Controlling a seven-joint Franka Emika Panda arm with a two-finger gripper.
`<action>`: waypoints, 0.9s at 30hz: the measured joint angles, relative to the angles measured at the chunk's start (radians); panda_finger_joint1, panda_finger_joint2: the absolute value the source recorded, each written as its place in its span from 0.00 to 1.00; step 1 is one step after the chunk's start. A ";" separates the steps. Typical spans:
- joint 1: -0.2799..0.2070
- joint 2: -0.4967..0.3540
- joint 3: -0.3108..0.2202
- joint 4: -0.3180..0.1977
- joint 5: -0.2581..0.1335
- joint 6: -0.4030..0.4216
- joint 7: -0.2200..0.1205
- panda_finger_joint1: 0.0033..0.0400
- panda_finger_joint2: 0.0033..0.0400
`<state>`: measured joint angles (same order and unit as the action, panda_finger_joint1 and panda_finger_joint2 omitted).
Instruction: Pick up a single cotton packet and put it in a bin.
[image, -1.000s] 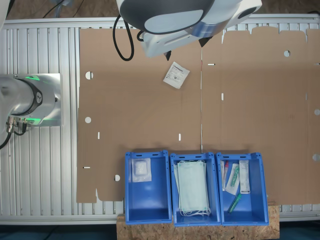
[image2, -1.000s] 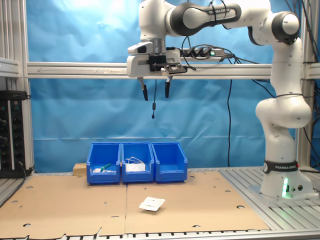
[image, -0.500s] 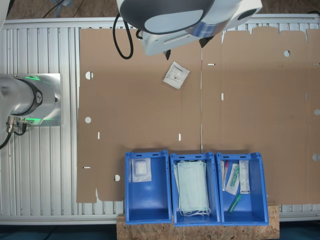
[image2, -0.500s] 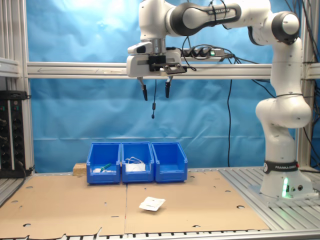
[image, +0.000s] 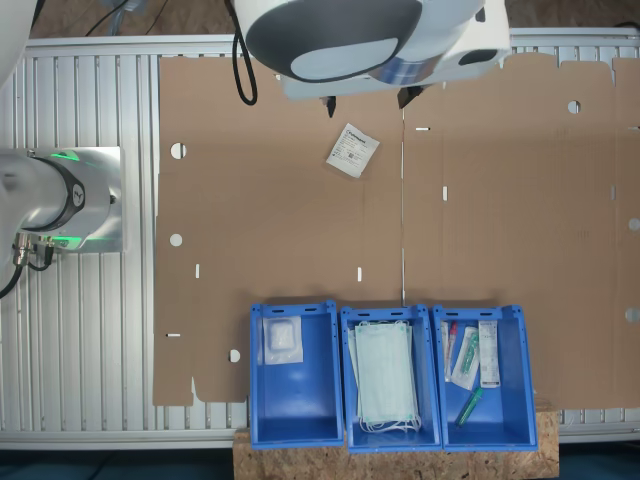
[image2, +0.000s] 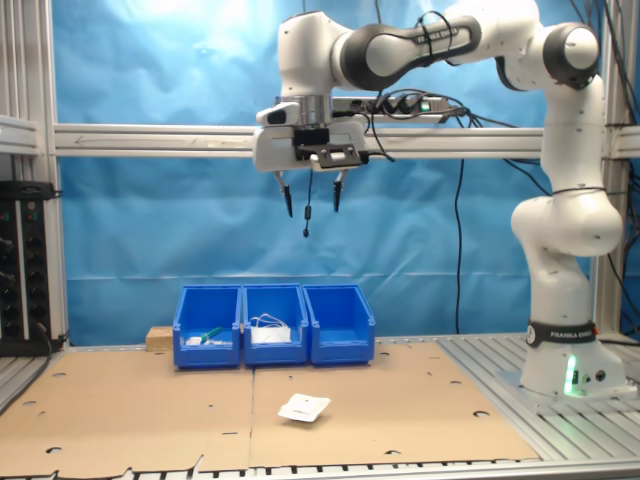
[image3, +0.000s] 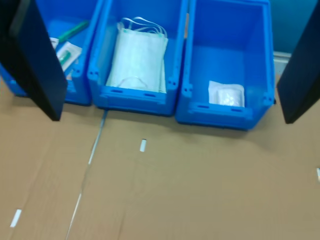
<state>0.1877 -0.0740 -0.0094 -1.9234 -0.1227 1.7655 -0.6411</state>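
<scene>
The job has not really started. The cotton packet (image: 352, 150) lies flat on the brown cardboard surface (image: 300, 230), well apart from the three blue bins. Nothing is touching it. In the second exterior view the cotton packet (image2: 304, 407) sits in front of the bins, nearer the camera.

The gripper (image2: 311, 196) hangs high up in the air, far above the packet. Its two fingers are spread wide and hold nothing. In the first exterior view the gripper (image: 365, 100) is just beside the packet, on the side away from the bins.

So all the steps are left: go down, grab the packet, lift it, carry it over, and drop it in.

The bins stand in a row, side by side. The bin (image: 295, 375) for this job has one white gauze packet (image: 282, 340) in it and lots of room. The middle bin (image: 390, 375) holds pale green face masks (image: 385, 375). The last bin (image: 485, 375) holds syringes and slim packets (image: 470, 365).
</scene>
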 joint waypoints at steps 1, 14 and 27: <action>0.000 0.000 0.000 -0.015 0.000 0.014 0.023 1.00 1.00; 0.000 0.024 0.000 -0.196 0.000 0.219 0.334 1.00 1.00; 0.000 0.146 -0.008 -0.239 0.000 0.404 0.581 1.00 1.00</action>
<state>0.1875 0.0722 -0.0172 -2.1626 -0.1227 2.1694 -0.0600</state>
